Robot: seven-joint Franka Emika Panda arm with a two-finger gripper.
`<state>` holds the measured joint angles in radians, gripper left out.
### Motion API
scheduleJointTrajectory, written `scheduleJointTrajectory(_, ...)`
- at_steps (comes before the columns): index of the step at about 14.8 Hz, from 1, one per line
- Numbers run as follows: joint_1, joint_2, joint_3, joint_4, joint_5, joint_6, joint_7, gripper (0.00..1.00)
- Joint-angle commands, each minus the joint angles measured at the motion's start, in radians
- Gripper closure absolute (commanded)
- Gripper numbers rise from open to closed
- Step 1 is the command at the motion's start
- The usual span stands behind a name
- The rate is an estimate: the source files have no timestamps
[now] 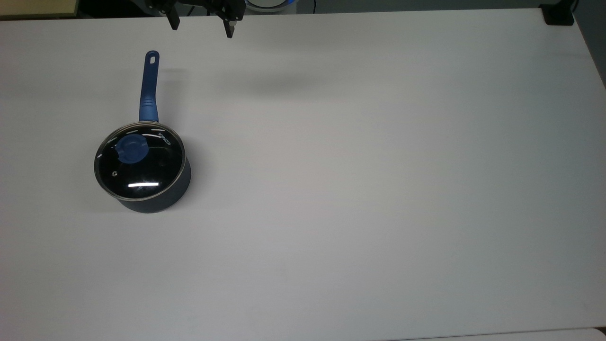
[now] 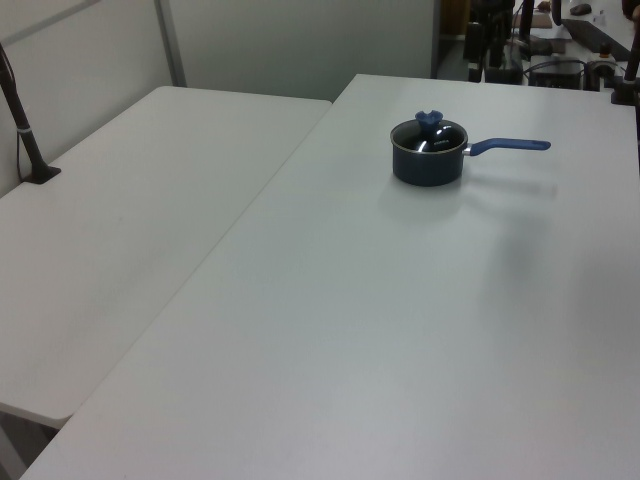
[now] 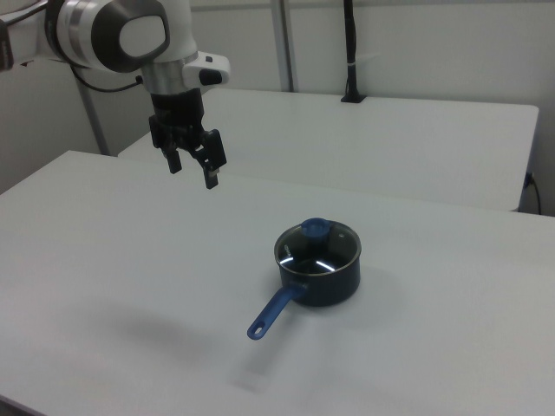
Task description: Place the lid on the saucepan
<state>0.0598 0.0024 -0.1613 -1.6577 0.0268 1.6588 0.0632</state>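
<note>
One lid (image 1: 139,164) caps the saucepan (image 1: 158,199), well apart from the released end effector (image 3: 192,168).

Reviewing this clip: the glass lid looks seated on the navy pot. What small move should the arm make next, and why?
Probably none beyond holding clear or parking. The round clear glass lid with a blue knob sits level on the small dark navy saucepan, rim all round. The gripper hangs open and empty, high above the white table, well away from the pan, so the job looks done.
</note>
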Motion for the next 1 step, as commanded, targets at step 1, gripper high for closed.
scheduleJointTrajectory(1,-0.029,-0.033,0.013,-0.024,-0.004,-0.005,-0.02,0.0)
